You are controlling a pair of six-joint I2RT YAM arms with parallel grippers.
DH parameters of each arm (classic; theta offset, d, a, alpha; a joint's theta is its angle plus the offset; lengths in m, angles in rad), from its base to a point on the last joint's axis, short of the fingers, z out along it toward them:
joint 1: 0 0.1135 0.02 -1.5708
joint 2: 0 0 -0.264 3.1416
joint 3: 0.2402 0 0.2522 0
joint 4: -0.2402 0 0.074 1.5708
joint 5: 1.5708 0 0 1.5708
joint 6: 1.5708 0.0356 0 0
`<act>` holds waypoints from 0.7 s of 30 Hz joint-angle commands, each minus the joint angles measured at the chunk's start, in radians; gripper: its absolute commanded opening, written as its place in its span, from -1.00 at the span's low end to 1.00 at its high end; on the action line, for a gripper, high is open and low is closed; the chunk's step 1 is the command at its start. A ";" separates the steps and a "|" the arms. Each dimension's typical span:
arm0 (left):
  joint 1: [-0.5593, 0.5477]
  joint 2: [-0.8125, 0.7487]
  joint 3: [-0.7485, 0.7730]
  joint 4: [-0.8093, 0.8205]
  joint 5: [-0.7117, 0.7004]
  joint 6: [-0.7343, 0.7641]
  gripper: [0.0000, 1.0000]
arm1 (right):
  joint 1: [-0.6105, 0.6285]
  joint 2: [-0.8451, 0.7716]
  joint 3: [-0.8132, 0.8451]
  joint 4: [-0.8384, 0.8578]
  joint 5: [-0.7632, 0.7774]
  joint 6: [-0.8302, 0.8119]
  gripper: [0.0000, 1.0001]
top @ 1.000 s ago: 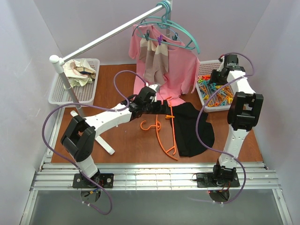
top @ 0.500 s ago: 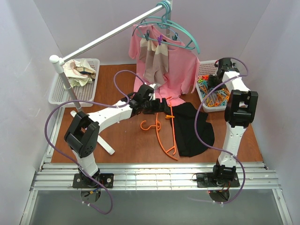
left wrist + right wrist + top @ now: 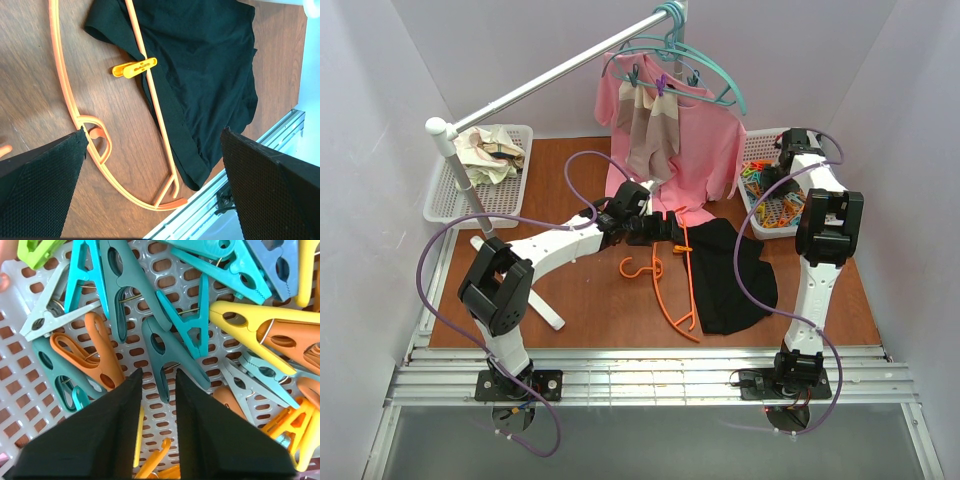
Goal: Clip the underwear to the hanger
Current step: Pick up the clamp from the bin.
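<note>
On the counter (image 3: pixel 590 300), the black underwear (image 3: pixel 730 275) lies flat with the orange hanger (image 3: pixel 685 290) across its waistband edge, and one yellow peg (image 3: pixel 134 68) already pins them together. Cloth this limp and light likely bunches, so the next peg should bite the waistband at the bar. The left end effector (image 3: pixel 150 134) hovers wide open and empty. The right end effector (image 3: pixel 157 375), in the peg basket (image 3: pixel 30 410), stands nearly closed about a teal peg (image 3: pixel 167 352); whether it grips is unclear.

The hanger (image 3: pixel 156 100) lies on the underwear (image 3: pixel 210 75), along its left.
</note>
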 commanded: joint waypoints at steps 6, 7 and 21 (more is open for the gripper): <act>0.001 -0.071 -0.023 -0.018 -0.016 0.006 0.87 | 0.003 0.030 0.047 -0.024 0.034 -0.002 -0.97; 0.001 -0.074 -0.026 -0.018 -0.024 0.006 0.86 | 0.003 0.025 0.046 -0.025 0.037 0.001 -0.97; 0.001 -0.132 -0.011 0.031 -0.061 0.098 0.84 | 0.021 -0.384 -0.144 -0.047 -0.012 0.052 -0.97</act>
